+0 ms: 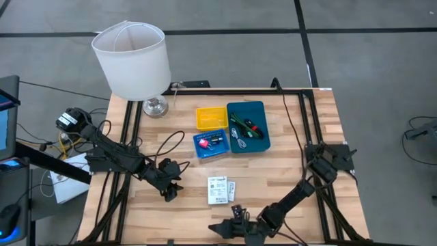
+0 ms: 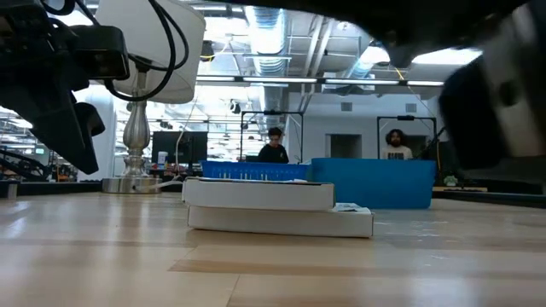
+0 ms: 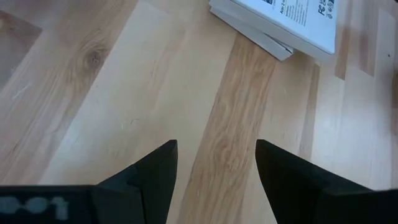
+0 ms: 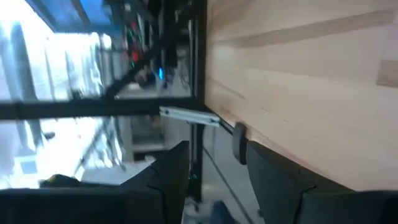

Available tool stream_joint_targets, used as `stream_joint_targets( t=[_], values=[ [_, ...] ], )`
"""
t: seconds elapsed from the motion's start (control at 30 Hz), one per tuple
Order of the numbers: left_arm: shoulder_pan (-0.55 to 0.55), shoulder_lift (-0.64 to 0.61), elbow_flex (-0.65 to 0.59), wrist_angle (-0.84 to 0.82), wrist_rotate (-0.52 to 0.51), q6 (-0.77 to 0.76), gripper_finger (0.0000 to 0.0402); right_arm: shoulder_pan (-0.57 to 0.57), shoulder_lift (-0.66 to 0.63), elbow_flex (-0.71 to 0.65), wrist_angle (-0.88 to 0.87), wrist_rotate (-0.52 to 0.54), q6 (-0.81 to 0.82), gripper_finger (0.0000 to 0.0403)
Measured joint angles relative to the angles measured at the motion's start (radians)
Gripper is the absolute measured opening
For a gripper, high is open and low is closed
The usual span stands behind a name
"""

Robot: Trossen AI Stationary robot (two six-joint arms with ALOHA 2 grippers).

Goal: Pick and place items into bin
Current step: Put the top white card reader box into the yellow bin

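White printed packets (image 1: 220,190) lie stacked flat on the wood near the table's middle; they also show in the low view (image 2: 273,209) and the left wrist view (image 3: 292,22). The yellow bin (image 1: 211,117), blue bin (image 1: 210,144) and teal bin (image 1: 248,127) stand beyond them. The teal bin holds green, red and black pieces and a thin cable. My left gripper (image 1: 171,189) hovers open over bare wood left of the packets (image 3: 216,162). My right gripper (image 1: 222,229) is open at the table's near edge, tipped on its side (image 4: 217,162).
A white lampshade on a silver base (image 1: 133,58) stands at the far left corner. Black frame rails (image 1: 130,130) and cables run along both table sides. Two people (image 2: 275,145) sit far behind the table.
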Motion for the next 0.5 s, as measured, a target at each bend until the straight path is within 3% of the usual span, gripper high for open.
stream_joint_targets(
  t=[0.27,0.5],
  values=[
    [0.0,0.0,0.0,0.0,-0.004,0.0,0.0205,-0.06,0.0,0.045,0.067,-0.142,-0.204,0.0144],
    [0.0,0.0,0.0,0.0,-0.005,0.0,0.0205,-0.09,0.0,0.116,-0.036,-0.293,-0.249,0.0186]
  ],
)
